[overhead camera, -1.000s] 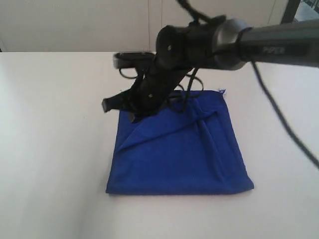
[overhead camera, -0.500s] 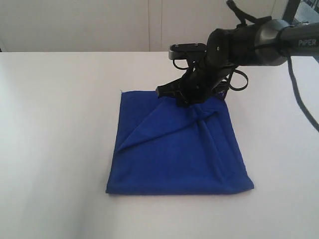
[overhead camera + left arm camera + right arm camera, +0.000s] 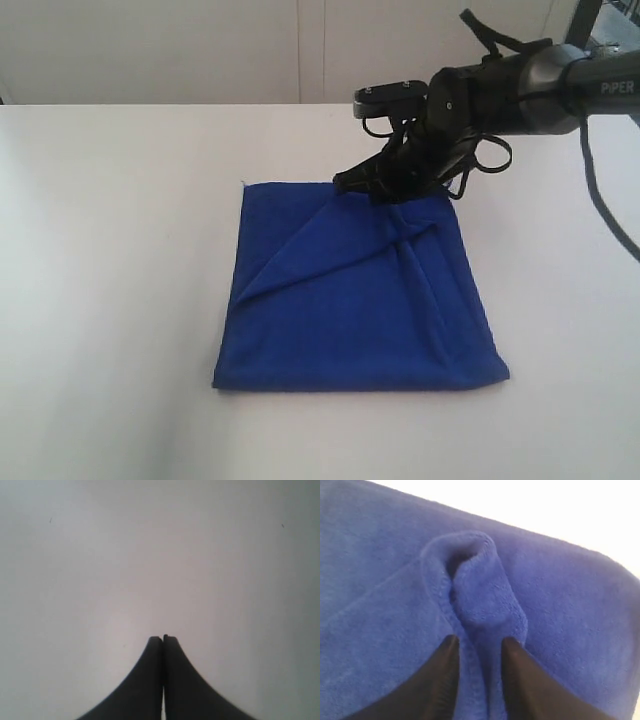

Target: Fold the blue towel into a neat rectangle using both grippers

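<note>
I am looking at the blue towel (image 3: 350, 300). It lies flat on the white table (image 3: 110, 250), about in the middle of the exterior view. It is nearly square, so I cannot pick out a long side. Its four sides run about the same way as the sides of the table. One side faces the camera and one side faces the far wall.

The top layer of the towel has two long folds. Both start near the far right corner. One runs slanting down to the left side. The other runs toward the near side.

The right gripper (image 3: 385, 185) is down at the far side of the towel, close to the far right corner. Its black arm comes in from the right. In the right wrist view, the right gripper (image 3: 477, 642) has its two fingers (image 3: 447, 665) standing apart. A small raised roll of the blue towel (image 3: 560, 590) sits between them.

The left gripper (image 3: 163, 638) shows only in the left wrist view. Its two fingers are pressed tight together, with nothing between them. Below it I see only bare white table (image 3: 160, 555).
</note>
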You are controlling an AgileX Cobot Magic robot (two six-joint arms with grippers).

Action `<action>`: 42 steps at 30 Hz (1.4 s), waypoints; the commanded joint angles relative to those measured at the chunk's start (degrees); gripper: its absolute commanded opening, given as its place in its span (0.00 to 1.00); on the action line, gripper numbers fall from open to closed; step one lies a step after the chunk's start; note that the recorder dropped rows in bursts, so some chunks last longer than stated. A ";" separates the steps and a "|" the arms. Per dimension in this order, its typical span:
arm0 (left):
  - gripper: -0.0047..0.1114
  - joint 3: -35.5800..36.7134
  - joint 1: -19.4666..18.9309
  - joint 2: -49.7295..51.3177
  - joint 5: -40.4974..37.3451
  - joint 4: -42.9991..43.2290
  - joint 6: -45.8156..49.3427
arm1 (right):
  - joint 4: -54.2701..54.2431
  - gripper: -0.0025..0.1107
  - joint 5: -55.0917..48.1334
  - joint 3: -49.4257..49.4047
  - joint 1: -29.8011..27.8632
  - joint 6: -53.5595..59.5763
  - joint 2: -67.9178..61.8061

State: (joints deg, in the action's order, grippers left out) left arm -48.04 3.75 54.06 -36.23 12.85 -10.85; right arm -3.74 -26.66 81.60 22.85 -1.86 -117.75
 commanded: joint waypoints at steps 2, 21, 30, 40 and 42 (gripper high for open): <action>0.04 0.02 0.02 -0.46 -0.69 -0.13 -0.30 | 0.65 0.32 -0.55 -0.18 -0.57 0.06 -1.02; 0.04 0.02 0.02 -0.46 -0.69 -0.13 -0.30 | -3.41 0.30 -5.42 -0.18 -0.57 0.78 -1.65; 0.04 0.02 0.02 -0.46 -0.69 -0.13 -0.30 | -3.74 0.06 -5.48 -0.18 -0.57 0.78 0.30; 0.04 0.02 0.02 -0.46 -0.69 -0.13 -0.30 | -3.74 0.05 -5.46 -0.18 -0.57 0.78 0.54; 0.04 0.02 0.02 -0.46 -0.69 -0.13 -0.30 | -3.74 0.05 -5.36 -0.18 -0.57 0.78 0.54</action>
State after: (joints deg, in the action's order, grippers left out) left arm -48.04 3.75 54.06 -36.23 12.85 -10.85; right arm -7.41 -32.33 81.60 22.59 -1.53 -117.82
